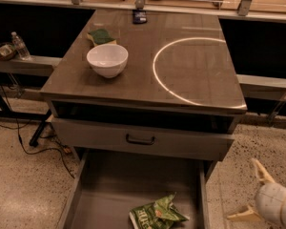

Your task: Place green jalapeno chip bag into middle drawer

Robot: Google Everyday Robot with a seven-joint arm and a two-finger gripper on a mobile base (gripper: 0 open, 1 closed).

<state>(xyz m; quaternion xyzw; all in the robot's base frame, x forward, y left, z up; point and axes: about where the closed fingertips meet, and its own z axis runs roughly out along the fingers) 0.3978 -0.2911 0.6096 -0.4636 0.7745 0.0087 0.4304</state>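
The gripper [241,190] is at the lower right of the frame, outside the cabinet and over the speckled floor. Its two pale fingers are spread wide with nothing between them.

Risks, as judged from this position:
- The gripper is just beyond the right wall of the middle drawer [119,180]. Any sweep toward frame left well below this height could knock that wall and jolt the drawer.
- The green jalapeno chip bag [157,213] is crumpled and puffs up off the floor. If the drawer is pushed shut, a raised corner could catch under the drawer front [140,140] above.

Containers:
- The middle drawer stands pulled out at lower centre. The bag lies on its bare floor toward the bottom edge of the frame, right of centre and clear of both side walls. Nothing else shows inside.
- The drawer above is shut and its contents are hidden.
- The white bowl [107,59] sits on the cabinet top at upper left and looks empty. A green sponge [101,36] lies just behind it.
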